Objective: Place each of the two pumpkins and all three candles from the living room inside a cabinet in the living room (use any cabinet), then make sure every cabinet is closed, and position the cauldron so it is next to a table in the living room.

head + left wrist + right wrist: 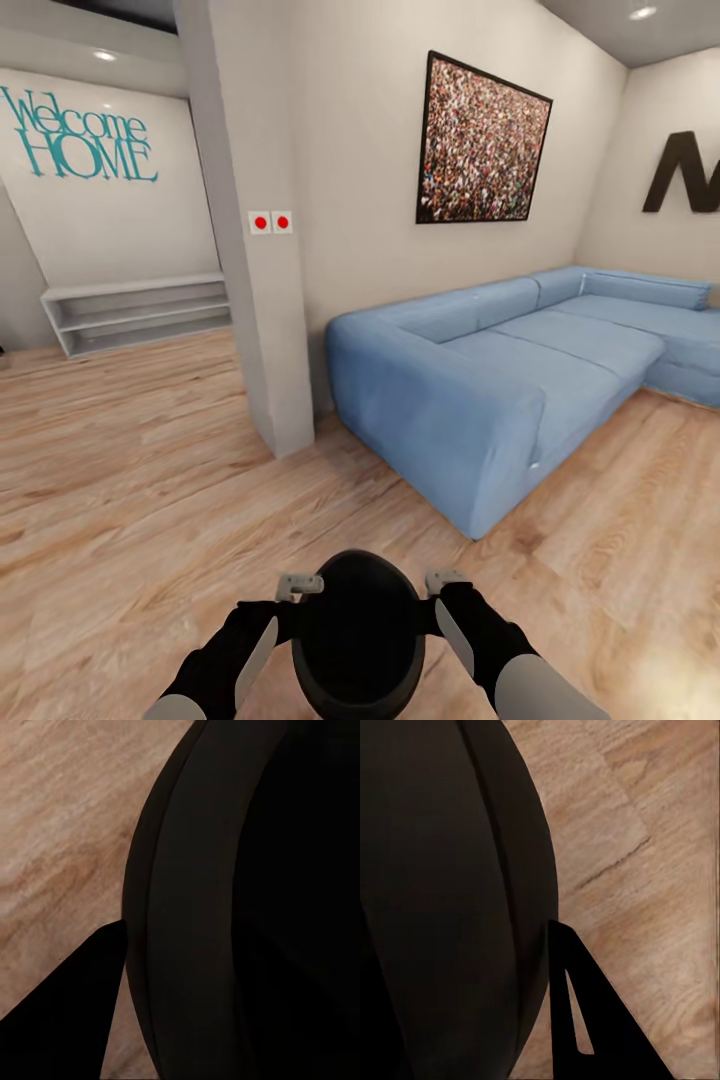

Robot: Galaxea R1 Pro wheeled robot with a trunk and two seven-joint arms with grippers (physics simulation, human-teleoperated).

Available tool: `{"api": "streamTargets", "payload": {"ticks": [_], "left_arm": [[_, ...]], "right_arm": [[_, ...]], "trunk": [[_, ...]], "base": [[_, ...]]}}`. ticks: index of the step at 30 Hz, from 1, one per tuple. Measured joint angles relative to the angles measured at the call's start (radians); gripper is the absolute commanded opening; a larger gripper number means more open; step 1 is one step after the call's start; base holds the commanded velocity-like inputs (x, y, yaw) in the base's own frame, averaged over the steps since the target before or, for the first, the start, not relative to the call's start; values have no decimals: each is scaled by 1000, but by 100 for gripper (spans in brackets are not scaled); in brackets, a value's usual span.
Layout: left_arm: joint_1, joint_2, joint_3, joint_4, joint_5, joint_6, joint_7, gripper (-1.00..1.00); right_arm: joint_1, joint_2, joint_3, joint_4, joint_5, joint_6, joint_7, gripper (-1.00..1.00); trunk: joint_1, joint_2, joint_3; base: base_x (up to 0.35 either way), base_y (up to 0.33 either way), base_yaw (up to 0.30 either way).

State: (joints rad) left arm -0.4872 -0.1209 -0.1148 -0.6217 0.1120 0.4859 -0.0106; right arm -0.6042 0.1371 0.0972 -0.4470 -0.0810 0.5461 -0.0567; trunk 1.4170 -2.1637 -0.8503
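Observation:
I hold the black round cauldron (357, 640) low in front of me, between both arms, above the wooden floor. My left gripper (300, 598) grips its left rim and my right gripper (442, 596) its right rim, each shut on the cauldron wall. The left wrist view has the cauldron's dark wall (225, 907) right against one dark finger (60, 1020). The right wrist view has the same wall (442, 892) beside one finger (585, 1020). The pumpkins, candles, cabinet and table are out of view.
A blue sectional sofa (500, 380) stands ahead on the right along the wall. A white pillar (255, 300) rises ahead at centre-left, with a low grey shelf unit (140, 312) beyond it. Wooden floor (130, 470) stretches ahead on the left.

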Motion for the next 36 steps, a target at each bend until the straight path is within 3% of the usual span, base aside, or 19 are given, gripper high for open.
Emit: {"api": "streamTargets", "payload": {"ticks": [7,16,36], "left_arm": [[0,0,0,-2,-1,3,0,-100],[0,0,0,0,0,2,0,-100],[1,0,0,0,1,2,0,-100]], "right_arm": [[0,0,1,0,-2,1,0,-100],[0,-1,1,0,-2,1,0,-100],[0,0,1,0,-2,1,0,-100]], "trunk": [[-27,49,22],[-27,49,25],[-28,49,34]], "base": [[-332,0,-251],[-297,0,-251],[-19,0,-251]]}}
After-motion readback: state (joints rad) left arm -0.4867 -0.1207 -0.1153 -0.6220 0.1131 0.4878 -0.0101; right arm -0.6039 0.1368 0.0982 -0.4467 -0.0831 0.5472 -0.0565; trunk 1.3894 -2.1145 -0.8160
